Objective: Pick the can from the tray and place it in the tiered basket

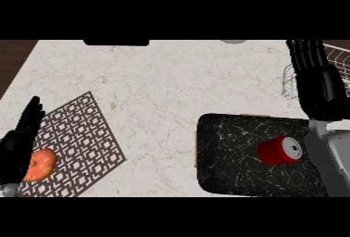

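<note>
Rising along the counter's [171, 83] right edge, grey forearm and black right hand [318, 83], fingers straight and together, holding nothing, reaching past the tray [232, 162] toward the wire tiered basket [338, 58] at the far right corner; standing upright on the dark tray, toward its right edge, red can [280, 150], untouched, pickup seemingly not yet begun; resting open at the counter's left edge, left hand [21, 139], fingers up, beside an orange fruit [41, 164] sitting on a patterned mat [82, 139].
</note>
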